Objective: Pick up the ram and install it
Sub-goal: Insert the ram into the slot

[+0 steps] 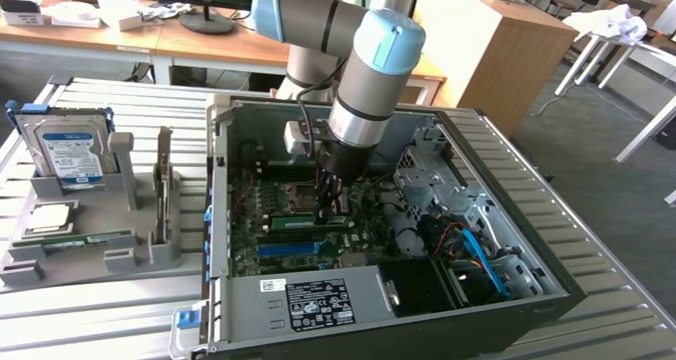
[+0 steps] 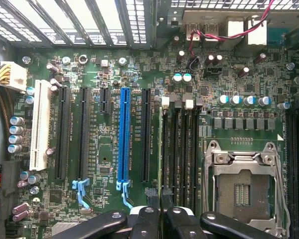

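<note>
My gripper (image 1: 332,210) reaches down into the open computer case (image 1: 549,289), over the motherboard's memory slots (image 2: 182,149). The ram (image 1: 298,224) is a long green stick lying along a slot just under the fingertips. In the wrist view the ram (image 2: 162,149) shows edge-on as a thin green line standing in the slot nearest the blue connector (image 2: 123,139). It runs up between the black fingers (image 2: 148,219) of my gripper (image 2: 162,211), which is shut on the ram.
A grey holder (image 1: 21,273) at the exterior view's left carries a silver hard drive (image 1: 69,150), a chip (image 1: 47,217) and a tall upright card (image 1: 164,186). Inside the case sit the power supply (image 1: 317,301), blue cables (image 1: 476,249) and the CPU socket (image 2: 241,184).
</note>
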`<state>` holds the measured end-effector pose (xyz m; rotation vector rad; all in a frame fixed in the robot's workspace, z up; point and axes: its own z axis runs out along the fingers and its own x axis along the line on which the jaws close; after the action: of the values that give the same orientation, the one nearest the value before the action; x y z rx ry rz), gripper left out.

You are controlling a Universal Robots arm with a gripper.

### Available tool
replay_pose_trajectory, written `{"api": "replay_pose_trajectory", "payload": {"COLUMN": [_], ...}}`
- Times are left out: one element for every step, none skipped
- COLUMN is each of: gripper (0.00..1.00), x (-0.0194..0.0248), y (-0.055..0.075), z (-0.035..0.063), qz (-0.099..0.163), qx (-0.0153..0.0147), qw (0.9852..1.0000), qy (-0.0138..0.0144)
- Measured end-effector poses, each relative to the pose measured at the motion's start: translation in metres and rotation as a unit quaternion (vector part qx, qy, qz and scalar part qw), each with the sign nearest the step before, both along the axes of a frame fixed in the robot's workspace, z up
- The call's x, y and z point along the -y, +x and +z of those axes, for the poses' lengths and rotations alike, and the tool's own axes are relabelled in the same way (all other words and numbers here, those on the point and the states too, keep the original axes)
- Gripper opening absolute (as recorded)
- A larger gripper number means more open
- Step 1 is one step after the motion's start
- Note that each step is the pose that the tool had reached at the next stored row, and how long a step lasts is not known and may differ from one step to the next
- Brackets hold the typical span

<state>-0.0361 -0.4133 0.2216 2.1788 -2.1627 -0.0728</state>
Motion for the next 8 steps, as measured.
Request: {"api": "replay_pose_trajectory", "payload": {"gripper": [0.13,0.13,0.13,0.13,0.13,0.13,0.13,0.13], "x": [0.0,0.0,-0.0002,-0.0006,-0.0004,-0.0001,-0.0001,-0.0001], "y": [0.0,0.0,0.0,0.0,0.0,0.0,0.0,0.0], "z": [-0.0001,0.0002,0.001,0.003,0.0064,0.0096,0.0105,0.0104], "qz": [0.0,0.0,0.0,0.0,0.0,0.0,0.0,0.0], "qx": [0.0,0.0001,0.0004,0.0013,0.001,0.0005,0.0004,0.0005], "qw": [1.0,1.0,1.0,1.0,1.0,1.0,1.0,1.0], "qy": [0.0001,0.0001,0.0008,0.0022,0.0016,0.0005,0.0003,0.0005]}}
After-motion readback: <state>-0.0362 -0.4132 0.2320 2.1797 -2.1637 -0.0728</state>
